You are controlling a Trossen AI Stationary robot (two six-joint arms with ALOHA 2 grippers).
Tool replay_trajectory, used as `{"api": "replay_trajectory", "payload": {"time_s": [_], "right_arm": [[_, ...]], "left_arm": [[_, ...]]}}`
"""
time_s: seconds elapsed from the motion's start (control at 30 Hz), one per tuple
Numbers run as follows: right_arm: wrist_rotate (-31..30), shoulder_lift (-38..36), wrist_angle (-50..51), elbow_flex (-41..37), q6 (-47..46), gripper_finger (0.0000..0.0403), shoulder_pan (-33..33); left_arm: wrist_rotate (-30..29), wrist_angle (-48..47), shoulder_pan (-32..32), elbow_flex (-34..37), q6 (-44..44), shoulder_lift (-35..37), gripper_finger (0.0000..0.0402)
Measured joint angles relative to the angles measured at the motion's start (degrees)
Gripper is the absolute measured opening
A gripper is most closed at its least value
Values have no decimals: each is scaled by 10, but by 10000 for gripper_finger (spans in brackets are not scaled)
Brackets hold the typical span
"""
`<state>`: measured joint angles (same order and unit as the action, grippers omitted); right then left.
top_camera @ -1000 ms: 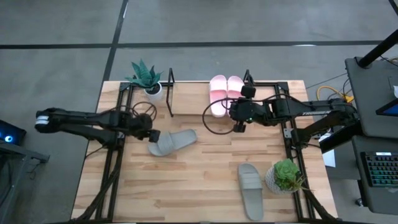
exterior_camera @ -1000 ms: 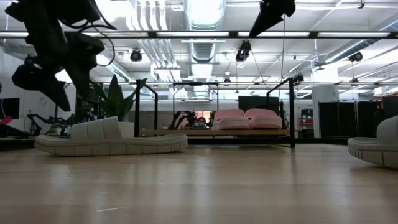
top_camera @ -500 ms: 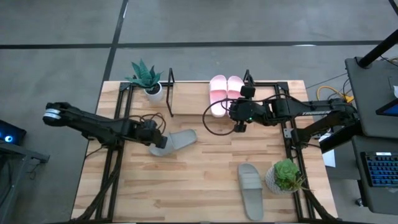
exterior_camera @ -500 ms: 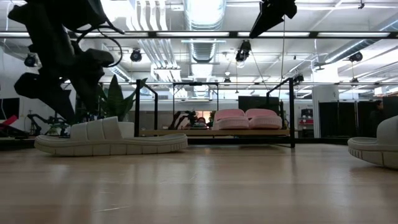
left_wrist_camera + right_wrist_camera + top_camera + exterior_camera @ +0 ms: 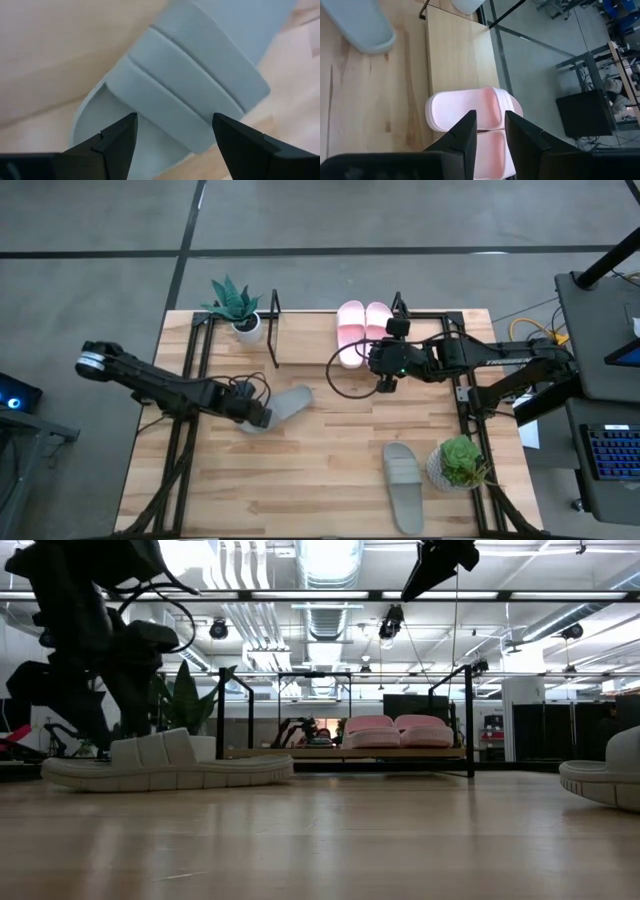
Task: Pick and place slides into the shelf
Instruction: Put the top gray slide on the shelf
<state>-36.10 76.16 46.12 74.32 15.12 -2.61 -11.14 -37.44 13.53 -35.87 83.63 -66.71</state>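
Observation:
A grey-green slide (image 5: 288, 402) lies sole-down on the table left of centre. My left gripper (image 5: 174, 120) is open and low over it, one finger on each side of its broad strap (image 5: 190, 95), near the slide's left end. A second grey-green slide (image 5: 402, 485) lies near the front right. Two pale pink slides (image 5: 362, 330) rest side by side on the shelf's wooden board (image 5: 305, 340) at the back. My right gripper (image 5: 490, 122) hovers high near the pink slides (image 5: 470, 107), its fingers narrowly apart with nothing between them. My left gripper comes at the grey-green slide from above, slanting down, with its open fingers (image 5: 100, 725) astride the strap and lying across it. The slide lies flat on the table. Whether a finger touches it, I cannot tell.
Potted plants stand at the back left (image 5: 235, 305) and front right (image 5: 460, 463). Black arm-mount frames (image 5: 185, 420) (image 5: 470, 405) run along both sides of the table. Bare wood lies in the middle and at the front left.
My left gripper has moved toward the table's right and near edges and sunk from beside the grey-green slide to low over its strap, staying open. The slide has turned slightly on the table.

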Motion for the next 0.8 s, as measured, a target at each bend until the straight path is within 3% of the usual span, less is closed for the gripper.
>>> {"api": "replay_trajectory", "payload": {"time_s": [0.1, 0.3, 0.67, 0.8], "right_arm": [[0, 0, 0, 0, 3, 93, 0], [0, 0, 0, 0, 3, 88, 0], [0, 0, -1, 0, 2, 86, 0], [0, 0, -2, 0, 3, 81, 0]], "left_arm": [[-40, 8, 19, 7, 29, 3, 244], [-62, 76, 38, 49, 73, 19, 244], [-180, 332, 77, 156, 105, 19, 244], [-220, 369, 87, 172, 101, 18, 244]]}}
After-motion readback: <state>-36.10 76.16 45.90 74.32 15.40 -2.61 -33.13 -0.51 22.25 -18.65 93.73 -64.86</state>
